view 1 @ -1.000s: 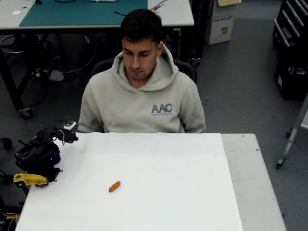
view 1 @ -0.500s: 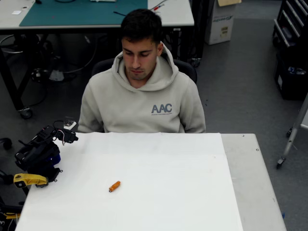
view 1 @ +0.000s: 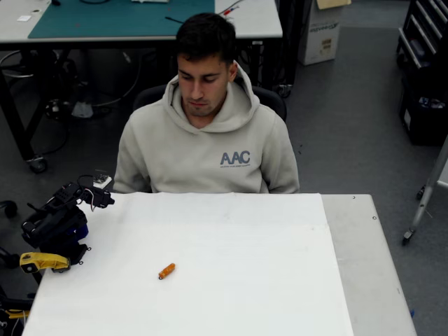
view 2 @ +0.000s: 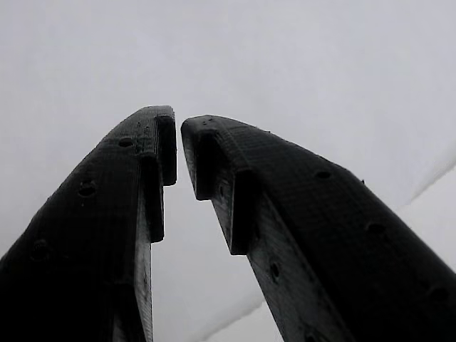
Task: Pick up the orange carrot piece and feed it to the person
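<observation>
The orange carrot piece (view 1: 166, 271) lies alone on the white table (view 1: 245, 280), left of centre and towards the front edge in the overhead view. The person (view 1: 207, 133) in a light grey "AAC" hoodie sits behind the table's far edge, looking down. My black arm is folded at the table's left edge, its gripper (view 1: 95, 198) well to the upper left of the carrot. In the wrist view the gripper (view 2: 178, 146) is shut over bare white surface: the two black fingers almost touch at the tips, with nothing between them.
A yellow plastic clamp (view 1: 42, 262) sits at the arm's base on the left edge. A grey strip of table (view 1: 367, 266) runs along the right side. Behind the person stands a desk with a green mat (view 1: 119, 17).
</observation>
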Controlling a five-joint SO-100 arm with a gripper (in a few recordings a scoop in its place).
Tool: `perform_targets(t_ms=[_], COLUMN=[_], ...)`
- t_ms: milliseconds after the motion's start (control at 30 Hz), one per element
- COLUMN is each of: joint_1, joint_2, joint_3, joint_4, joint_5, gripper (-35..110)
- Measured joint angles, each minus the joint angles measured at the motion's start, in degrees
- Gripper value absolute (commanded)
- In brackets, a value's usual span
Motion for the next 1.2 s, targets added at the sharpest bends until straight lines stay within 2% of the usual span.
perform_targets(t_ms=[300, 967, 1200], joint_1=[4.8, 17.5, 24.5], joint_2=[-6.4, -51.9, -62.9], joint_3=[-10.0, -41.2, -48.6], joint_4=[0.0, 0.0, 0.1], joint_5=[0.0, 0.0, -7.2], gripper=[-3, -3, -3])
